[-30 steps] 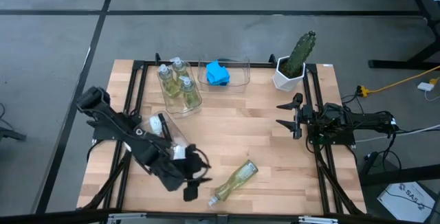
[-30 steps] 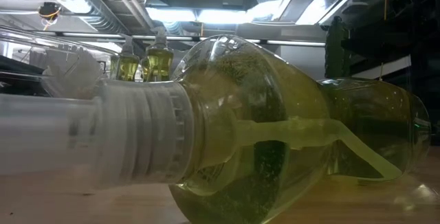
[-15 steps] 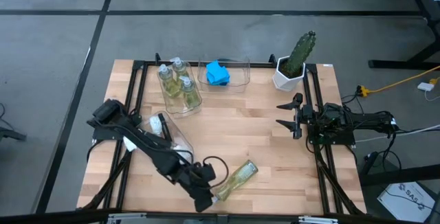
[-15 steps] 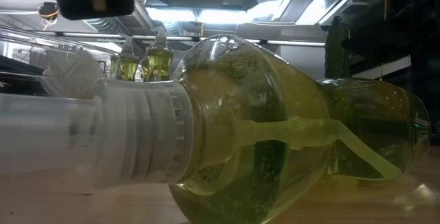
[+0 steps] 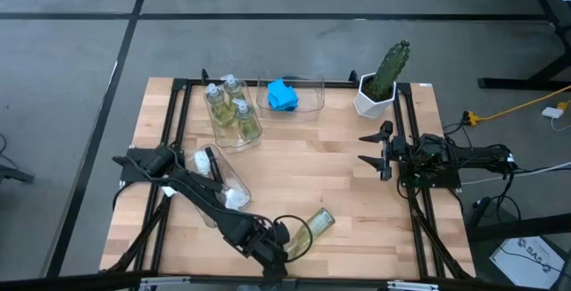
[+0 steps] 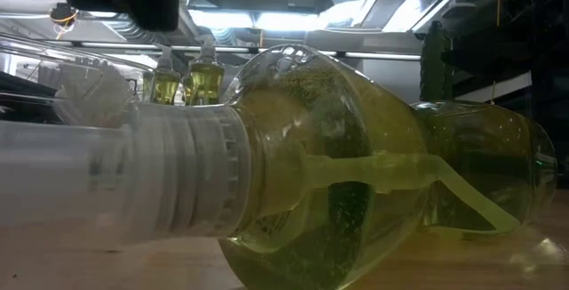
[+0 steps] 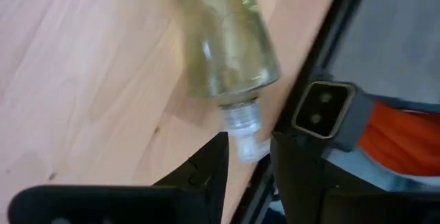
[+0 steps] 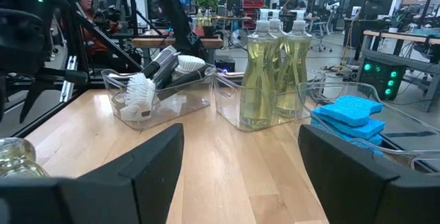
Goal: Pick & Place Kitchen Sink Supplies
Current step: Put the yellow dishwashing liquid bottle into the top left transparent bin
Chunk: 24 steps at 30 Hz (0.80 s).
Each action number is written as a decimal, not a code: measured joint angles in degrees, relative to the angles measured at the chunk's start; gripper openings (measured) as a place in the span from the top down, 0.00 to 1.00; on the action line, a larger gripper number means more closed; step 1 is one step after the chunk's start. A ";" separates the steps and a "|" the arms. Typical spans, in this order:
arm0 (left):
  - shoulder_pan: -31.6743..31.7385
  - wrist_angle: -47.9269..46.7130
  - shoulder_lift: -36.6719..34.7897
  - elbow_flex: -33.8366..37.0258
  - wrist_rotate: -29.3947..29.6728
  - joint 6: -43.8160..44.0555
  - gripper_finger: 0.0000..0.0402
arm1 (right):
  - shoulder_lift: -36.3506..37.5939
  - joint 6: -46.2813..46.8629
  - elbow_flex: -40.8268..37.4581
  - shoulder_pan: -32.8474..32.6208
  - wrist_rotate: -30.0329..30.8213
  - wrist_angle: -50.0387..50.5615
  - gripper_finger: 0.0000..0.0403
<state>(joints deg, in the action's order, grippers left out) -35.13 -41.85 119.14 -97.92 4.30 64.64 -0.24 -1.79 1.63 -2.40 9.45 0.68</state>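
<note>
A clear pump bottle of yellow-green soap [image 5: 312, 227] lies on its side near the table's near edge, its pump end toward the near left. It fills the low view [image 6: 356, 174]. My left gripper [image 5: 278, 253] slants down at that end. In the left wrist view its two fingers [image 7: 249, 165] stand on either side of the bottle's white pump head [image 7: 244, 131], with a narrow gap. My right gripper [image 5: 373, 151] waits open at the right edge, pointing level across the table [image 8: 240, 176]. My left gripper has one finger [image 7: 213, 165] on each side of the bottle's pump head [image 7: 242, 138], coming slanting down from the near left, along the bottle. I cannot tell whether the fingers touch it. The bottle lies on the table on its side.
At the far left a clear bin holds upright soap bottles [image 5: 232, 112]; next to it is a bin of blue sponges [image 5: 284, 95]. A bin of dish brushes [image 5: 214, 170] lies under my left arm. A cactus pot [image 5: 382, 81] stands far right. A small camera box [image 7: 322, 107] sits at the near edge.
My left gripper has swung toward the table's right and near edges and gone down to the lying bottle's pump end, tipping downward and rolling as it went. The bottle has stayed where it was.
</note>
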 joint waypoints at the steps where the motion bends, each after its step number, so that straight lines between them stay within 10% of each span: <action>1: -0.03 -0.92 0.26 -0.38 0.04 0.23 0.74 | 0.00 -0.01 -0.01 -0.01 0.00 0.02 0.29; 24: 0.80 0.11 4.16 -0.23 0.05 0.01 0.37 | 0.00 0.01 0.00 -0.01 0.00 -0.01 0.29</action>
<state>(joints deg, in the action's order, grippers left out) -34.33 -41.75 123.30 -98.15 4.35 64.65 -0.24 -1.78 1.64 -2.40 9.45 0.67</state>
